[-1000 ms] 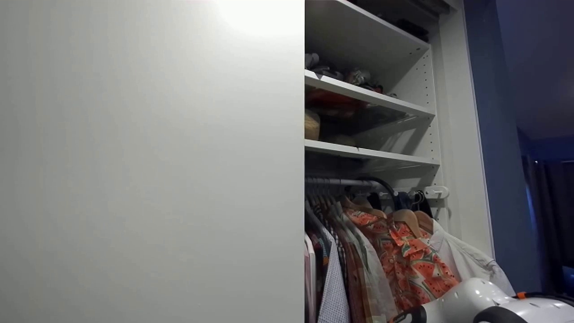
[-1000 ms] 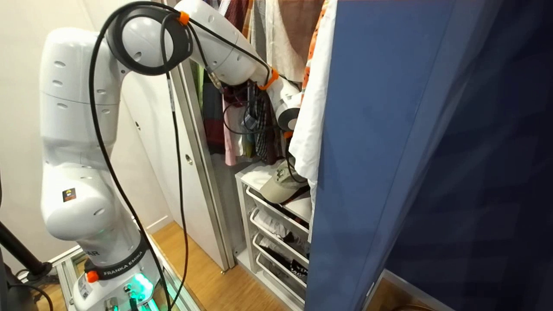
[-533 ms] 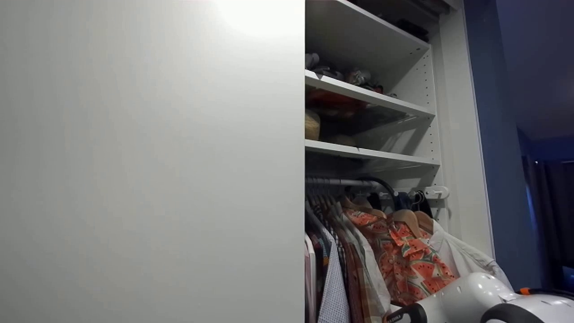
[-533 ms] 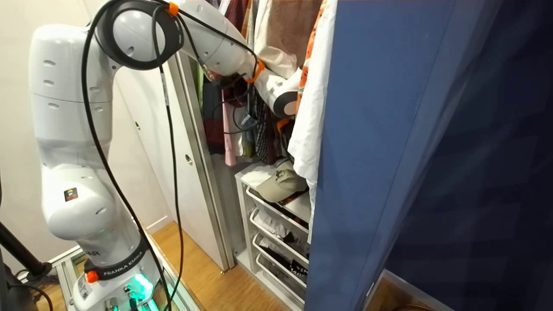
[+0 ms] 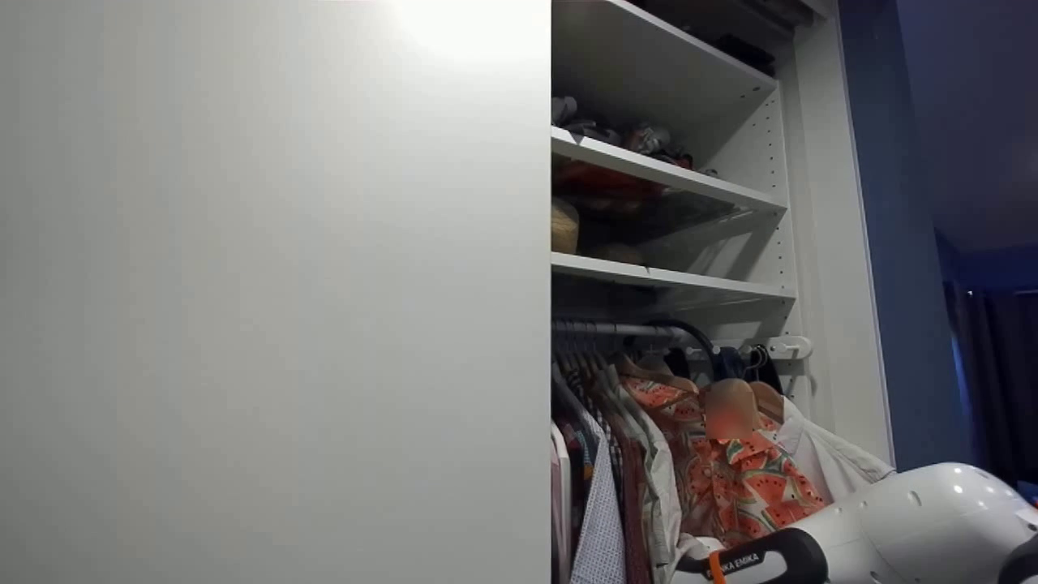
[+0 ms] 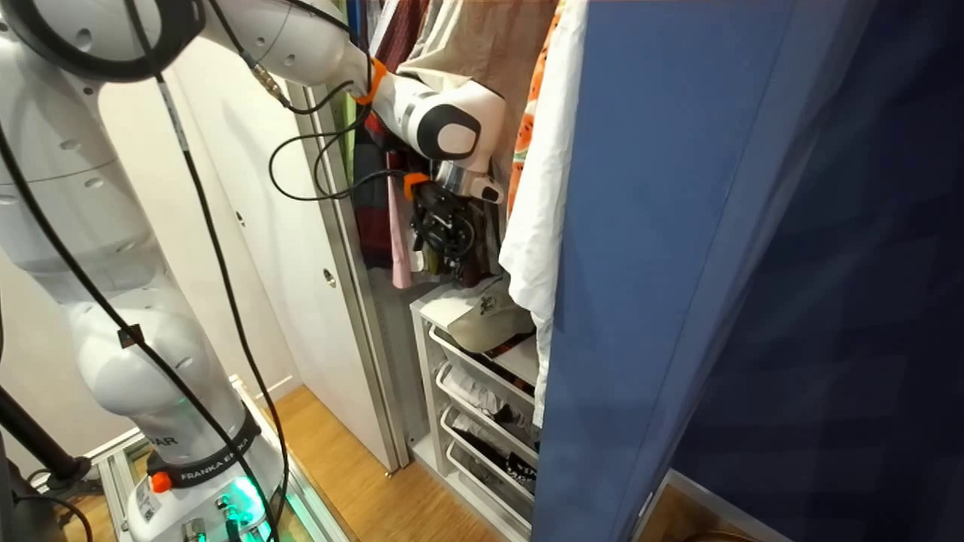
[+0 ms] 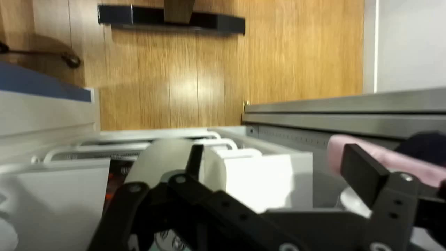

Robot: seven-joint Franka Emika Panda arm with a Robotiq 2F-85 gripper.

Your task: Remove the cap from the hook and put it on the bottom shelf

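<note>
The khaki cap (image 6: 488, 325) rests brim outward on the white bottom shelf (image 6: 437, 306), over a stack of drawers. In the wrist view the cap (image 7: 158, 158) shows behind and beside one finger, partly covered by the gripper's dark links. My gripper (image 7: 275, 157) is open, its fingers wide apart with only the white shelf surface seen between them. In an exterior view the gripper (image 6: 444, 233) hangs above and slightly left of the cap, apart from it. A white hook rail (image 5: 787, 348) is fixed inside the closet at the right, with dark items hanging near it.
Watermelon-print shirts (image 5: 762, 487) and a white shirt (image 6: 538, 226) hang close to the arm. A pink garment (image 7: 383, 153) hangs beside one finger. Sliding doors (image 6: 301, 263) and a blue wall panel (image 6: 648, 226) flank the opening. White-framed drawers (image 6: 482, 399) stand below.
The arm has swung back to the left, and the gripper has come out from behind the hanging white shirt. The cap has shifted slightly left and stays on the shelf.
</note>
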